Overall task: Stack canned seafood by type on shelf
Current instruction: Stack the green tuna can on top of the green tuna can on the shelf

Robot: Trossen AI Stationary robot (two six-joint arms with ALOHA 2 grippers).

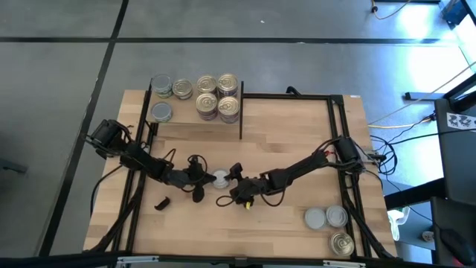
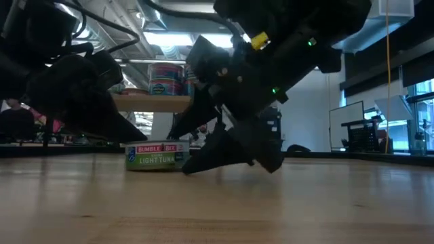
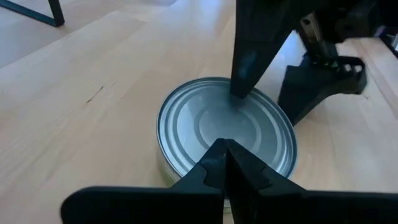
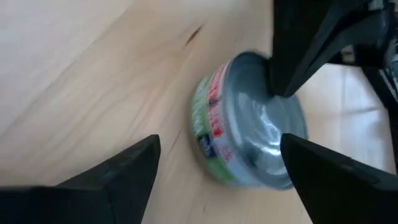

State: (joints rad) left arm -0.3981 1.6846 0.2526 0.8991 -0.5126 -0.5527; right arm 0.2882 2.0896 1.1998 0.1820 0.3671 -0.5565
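Observation:
One can of seafood [image 1: 221, 179] stands flat on the table between my two grippers, silver top up [image 3: 211, 124], red and green label on its side [image 2: 157, 157]. My left gripper [image 3: 225, 146] is shut, its tips over the can's top near the rim. My right gripper [image 4: 221, 140] is open: one finger [image 3: 249, 56] reaches over the can's top, the other [image 3: 317, 81] stands on the table beside the can. At the back, left of centre, the shelf [image 1: 197, 126] carries several cans [image 1: 217, 97], some stacked in twos. My left gripper lays its shut fingertips on the can's silver top [image 3: 214, 134], just inside the rim on that arm's side. They come slanting down from the table's left. The can stays flat on the table. My right gripper has one fingertip at the middle of the can's top [image 3: 239, 93]; whether it touches, I cannot tell.
Three more cans [image 1: 327, 217] sit near the table's front right corner, one with a gold top [image 1: 342, 243]. A small black piece [image 1: 161, 202] lies on the table near the left arm. A thin black frame [image 1: 331, 100] borders the right half of the table.

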